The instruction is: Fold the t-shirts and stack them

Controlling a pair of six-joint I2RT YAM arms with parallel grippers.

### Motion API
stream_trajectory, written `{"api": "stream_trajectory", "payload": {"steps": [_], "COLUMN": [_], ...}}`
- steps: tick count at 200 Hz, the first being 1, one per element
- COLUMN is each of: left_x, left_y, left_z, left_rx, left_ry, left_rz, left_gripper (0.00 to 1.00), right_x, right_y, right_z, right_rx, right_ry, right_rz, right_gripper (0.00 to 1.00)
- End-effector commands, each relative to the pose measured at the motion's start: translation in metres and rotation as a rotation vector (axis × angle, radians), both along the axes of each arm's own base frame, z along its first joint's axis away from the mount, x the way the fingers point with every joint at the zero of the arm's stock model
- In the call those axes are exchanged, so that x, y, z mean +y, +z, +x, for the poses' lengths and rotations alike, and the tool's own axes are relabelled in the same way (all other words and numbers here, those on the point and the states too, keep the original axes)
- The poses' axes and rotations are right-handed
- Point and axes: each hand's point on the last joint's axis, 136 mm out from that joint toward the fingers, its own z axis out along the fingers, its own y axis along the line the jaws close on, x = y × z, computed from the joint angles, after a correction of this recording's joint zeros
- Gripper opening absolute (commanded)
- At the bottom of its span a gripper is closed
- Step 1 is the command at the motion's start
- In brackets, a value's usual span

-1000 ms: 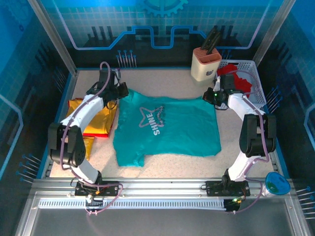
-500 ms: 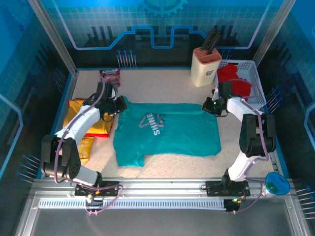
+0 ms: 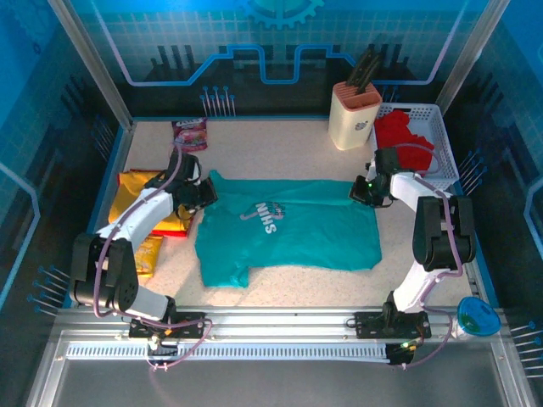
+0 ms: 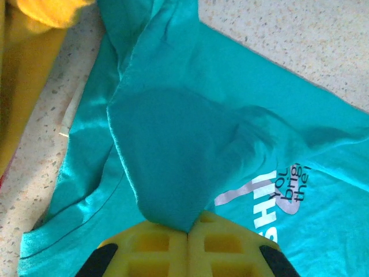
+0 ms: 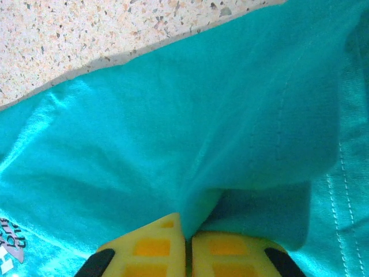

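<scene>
The teal t-shirt (image 3: 288, 233) has had its far edge drawn nearer. The left hand (image 3: 204, 193) and right hand (image 3: 361, 191) each pinch a corner. The cloth is limp and light, sagging between them, so corners suit best.

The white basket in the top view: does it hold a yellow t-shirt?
No, the white basket holds a red t-shirt; the yellow t-shirt lies outside it, at the far left.

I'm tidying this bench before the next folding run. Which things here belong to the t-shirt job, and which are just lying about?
Job: teal t-shirt; yellow t-shirt; red t-shirt, in the white basket.
Lying about: knife block; pink snack packet; orange snack packet.
</scene>
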Motion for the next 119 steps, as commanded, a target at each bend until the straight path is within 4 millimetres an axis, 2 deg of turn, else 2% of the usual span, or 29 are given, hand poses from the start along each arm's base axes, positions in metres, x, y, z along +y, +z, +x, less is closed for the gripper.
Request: {"api": "stream_trajectory", "payload": {"steps": [1, 16, 30, 36, 67, 99, 119], "left_x": [0.005, 0.006, 0.005, 0.005, 0.006, 0.007, 0.007], "left_y": [-0.004, -0.008, -0.009, -0.009, -0.009, -0.011, -0.013], "left_z": [-0.005, -0.004, -0.003, -0.002, 0.0, 0.0, -0.001], "left_rx": [0.019, 0.029, 0.033, 0.034, 0.034, 0.04, 0.045], "left_ry": [0.027, 0.027, 0.024, 0.024, 0.023, 0.025, 0.025], "left_rz": [-0.005, -0.004, -0.004, -0.002, -0.002, -0.003, -0.011], "left_gripper": [0.0, 0.0, 0.0, 0.0, 0.0, 0.0, 0.0], "right_x": [-0.01, -0.008, -0.005, -0.006, -0.012, -0.028, -0.041], "right_y": [-0.012, -0.013, -0.009, -0.006, 0.012, 0.022, 0.019], "right_z": [-0.008, -0.009, -0.011, -0.012, -0.015, -0.019, -0.026], "right_rx": [0.042, 0.053, 0.055, 0.049, 0.001, -0.039, -0.023], "right_ry": [-0.015, -0.014, -0.008, -0.01, -0.038, -0.093, -0.131], "right_rz": [-0.026, -0.019, -0.002, -0.003, -0.033, -0.115, -0.171], "right_gripper": [0.16, 0.24, 0.45, 0.51, 0.66, 0.7, 0.67]}}
